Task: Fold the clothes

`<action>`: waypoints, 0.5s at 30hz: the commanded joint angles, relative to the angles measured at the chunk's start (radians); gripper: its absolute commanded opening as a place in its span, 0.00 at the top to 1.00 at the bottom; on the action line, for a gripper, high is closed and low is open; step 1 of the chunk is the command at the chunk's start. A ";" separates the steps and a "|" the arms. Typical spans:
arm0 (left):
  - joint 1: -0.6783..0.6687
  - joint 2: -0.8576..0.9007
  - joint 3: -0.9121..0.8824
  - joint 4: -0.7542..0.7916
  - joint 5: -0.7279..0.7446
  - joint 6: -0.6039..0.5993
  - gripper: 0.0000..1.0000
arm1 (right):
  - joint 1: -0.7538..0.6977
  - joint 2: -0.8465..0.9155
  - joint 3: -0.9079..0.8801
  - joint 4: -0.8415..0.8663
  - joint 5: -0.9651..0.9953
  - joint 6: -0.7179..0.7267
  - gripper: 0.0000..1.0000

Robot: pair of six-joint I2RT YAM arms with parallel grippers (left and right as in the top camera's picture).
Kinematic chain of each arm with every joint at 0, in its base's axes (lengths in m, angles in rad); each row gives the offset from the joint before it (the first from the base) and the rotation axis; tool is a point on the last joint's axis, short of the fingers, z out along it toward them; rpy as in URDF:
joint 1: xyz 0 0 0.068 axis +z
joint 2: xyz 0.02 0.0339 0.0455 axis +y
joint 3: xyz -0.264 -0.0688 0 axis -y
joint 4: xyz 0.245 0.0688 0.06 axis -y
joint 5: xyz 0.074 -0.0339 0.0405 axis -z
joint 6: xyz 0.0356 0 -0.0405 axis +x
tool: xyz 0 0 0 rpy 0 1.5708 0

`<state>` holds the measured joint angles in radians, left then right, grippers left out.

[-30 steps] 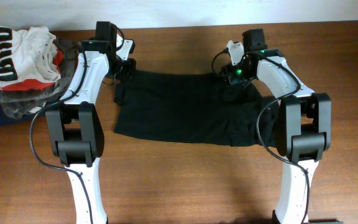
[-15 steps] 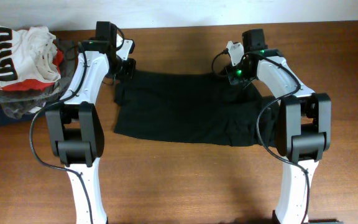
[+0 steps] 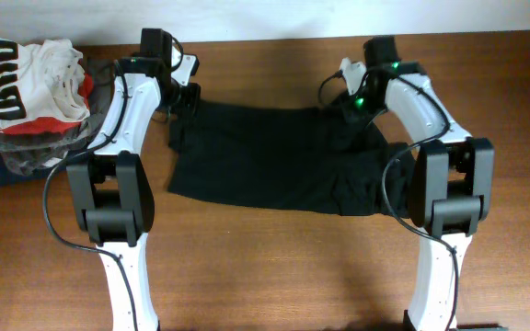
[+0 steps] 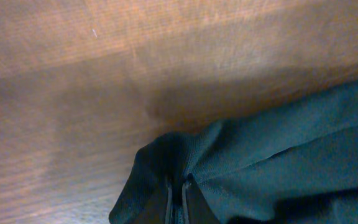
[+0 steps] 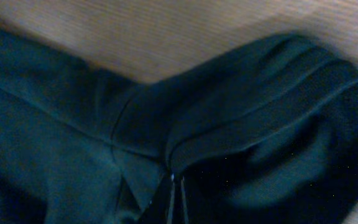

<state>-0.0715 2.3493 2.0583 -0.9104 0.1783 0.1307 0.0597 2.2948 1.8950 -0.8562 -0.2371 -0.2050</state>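
The wooden table [image 3: 274, 276] fills the overhead view, and only that view takes it in whole; each wrist camera catches a strip of its grain beyond the cloth.

The black T-shirt [image 3: 265, 161] lies spread as a wide, flattish shape at the middle of the table, between the two arms, with its far edge towards the wall. From above it reads as one dark mass. The wrist views show what the overhead cannot: a stitched hem and soft creases in the left wrist picture [image 4: 278, 149], and seams running out along a sleeve-like fold in the right [image 5: 260, 106].

At the table's far left corner sits a pile of other garments, seen from above only: a white garment with black and red print [image 3: 30, 83] on top of grey and navy folded garments [image 3: 17, 156]. It is well apart from the T-shirt.

The left gripper [image 3: 184, 99] is at the shirt's far left corner and the right gripper [image 3: 346, 115] at its far right corner. From overhead their jaws are hidden by the wrist housings. Up close, the left gripper [image 4: 177, 190] has its jaws drawn almost together with a bunched peak of black fabric pinched between them, and the right gripper [image 5: 171, 186] likewise has only a slit between its jaws, clamped on a fold where the seams meet
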 commanded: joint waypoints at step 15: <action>0.009 -0.003 0.178 -0.042 -0.123 -0.002 0.99 | -0.180 -0.005 0.482 -0.610 -0.094 0.002 0.96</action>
<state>-0.0738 2.3493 2.2185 -0.9478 0.1379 0.1307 -0.0910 2.2944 2.3539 -1.4197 -0.3130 -0.2054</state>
